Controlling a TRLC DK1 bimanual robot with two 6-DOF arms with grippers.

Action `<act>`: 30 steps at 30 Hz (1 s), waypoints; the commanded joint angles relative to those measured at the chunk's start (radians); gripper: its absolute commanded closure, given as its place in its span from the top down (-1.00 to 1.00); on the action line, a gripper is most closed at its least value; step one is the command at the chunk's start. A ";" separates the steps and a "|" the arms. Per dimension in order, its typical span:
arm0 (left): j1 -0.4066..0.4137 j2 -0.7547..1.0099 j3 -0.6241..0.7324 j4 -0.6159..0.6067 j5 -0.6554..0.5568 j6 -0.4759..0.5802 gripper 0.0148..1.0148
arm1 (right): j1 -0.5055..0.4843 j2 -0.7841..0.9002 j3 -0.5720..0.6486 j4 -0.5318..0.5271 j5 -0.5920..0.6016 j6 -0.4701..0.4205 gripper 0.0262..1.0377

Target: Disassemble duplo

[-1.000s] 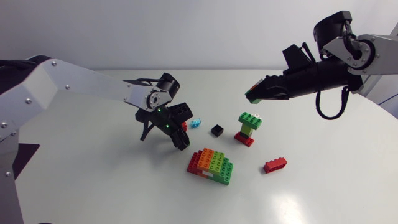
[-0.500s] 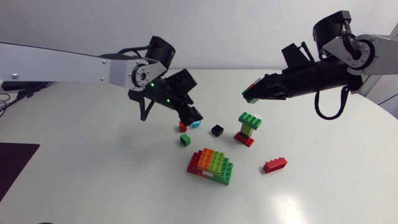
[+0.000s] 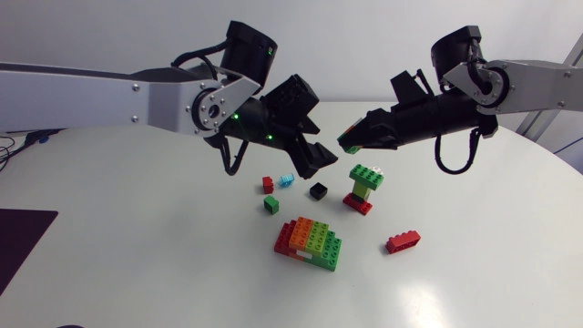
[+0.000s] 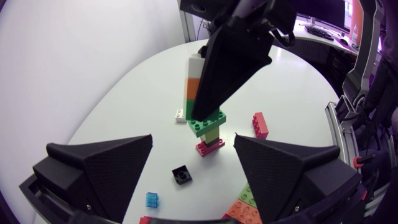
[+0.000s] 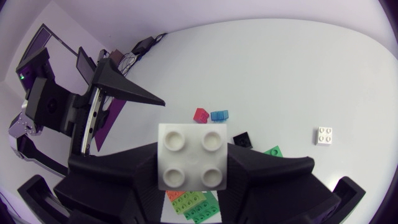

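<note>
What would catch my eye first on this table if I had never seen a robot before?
The right gripper, raised over the middle of the table, clamps a small stack of bricks, and the left gripper hangs open and empty close beside it. Below them sit a colourful brick block, a little green-and-red tower and a loose red brick.
</note>
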 commanded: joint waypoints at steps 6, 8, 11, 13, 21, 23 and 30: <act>-0.023 0.040 -0.014 0.061 0.019 -0.050 0.81 | 0.024 0.007 0.020 0.007 -0.041 0.044 -0.54; -0.027 0.051 -0.009 0.067 0.020 -0.052 0.81 | 0.026 0.004 0.021 0.005 -0.050 0.048 -0.54; -0.033 0.059 -0.008 0.085 0.022 -0.057 0.81 | 0.032 0.004 0.021 -0.004 -0.065 0.048 -0.54; -0.036 0.066 -0.002 0.085 0.023 -0.058 0.81 | 0.033 -0.002 0.021 -0.004 -0.071 0.053 -0.54; -0.038 0.092 0.004 0.120 0.023 -0.058 0.33 | 0.047 -0.030 0.020 -0.013 -0.093 0.065 -0.54; -0.035 0.091 0.000 0.136 0.023 -0.061 0.10 | 0.047 -0.032 0.017 -0.013 -0.093 0.065 -0.54; -0.033 0.062 -0.034 0.189 0.023 -0.060 -0.31 | 0.041 -0.029 0.000 -0.013 -0.100 0.059 -0.54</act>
